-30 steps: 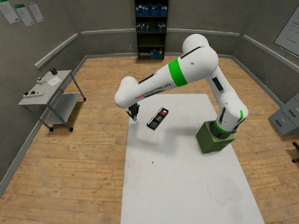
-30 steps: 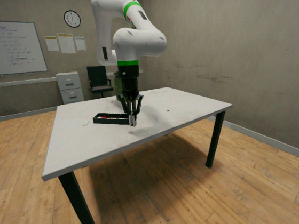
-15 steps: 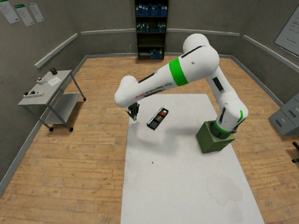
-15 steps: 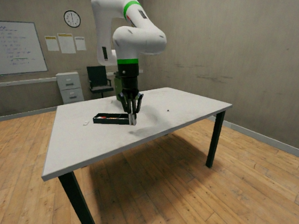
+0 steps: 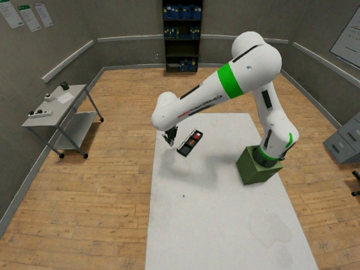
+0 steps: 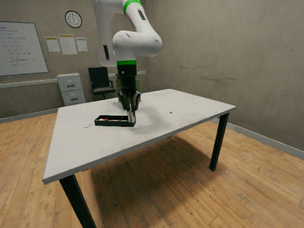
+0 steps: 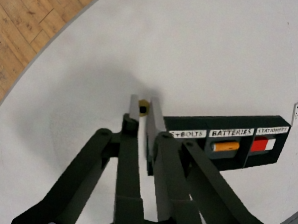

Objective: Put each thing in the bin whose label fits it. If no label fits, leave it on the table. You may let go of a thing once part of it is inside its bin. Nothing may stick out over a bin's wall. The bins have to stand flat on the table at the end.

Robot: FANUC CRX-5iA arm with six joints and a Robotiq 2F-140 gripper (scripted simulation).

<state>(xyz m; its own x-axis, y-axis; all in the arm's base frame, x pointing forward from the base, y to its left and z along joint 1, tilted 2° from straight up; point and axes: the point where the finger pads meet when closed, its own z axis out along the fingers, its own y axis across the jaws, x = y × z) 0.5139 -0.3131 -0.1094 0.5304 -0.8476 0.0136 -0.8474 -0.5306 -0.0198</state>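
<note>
My gripper [image 5: 171, 144] [image 6: 131, 121] [image 7: 142, 107] is shut on a small brass nut [image 7: 144, 108]; it hangs above the table beside the nuts-and-bolts end of the black bin row [image 6: 114, 124] [image 7: 220, 122]. The fingers hide part of that end in the wrist view. The labels read "+BOLTS", its start hidden, "BATTERIES" and "STATIONERY". An orange battery [image 5: 192, 142] [image 7: 226, 146] lies in the batteries bin. A red and white block, perhaps an eraser [image 5: 197, 136] [image 7: 259, 145], lies in the stationery bin. The bins stand flat.
A small white item [image 6: 87, 125] [image 7: 296, 112] lies on the table beyond the stationery end. A tiny dark item [image 5: 183, 196] [image 6: 171, 112] lies farther along the table, away from the bins. The green robot base [image 5: 257, 170] stands at the table's far side.
</note>
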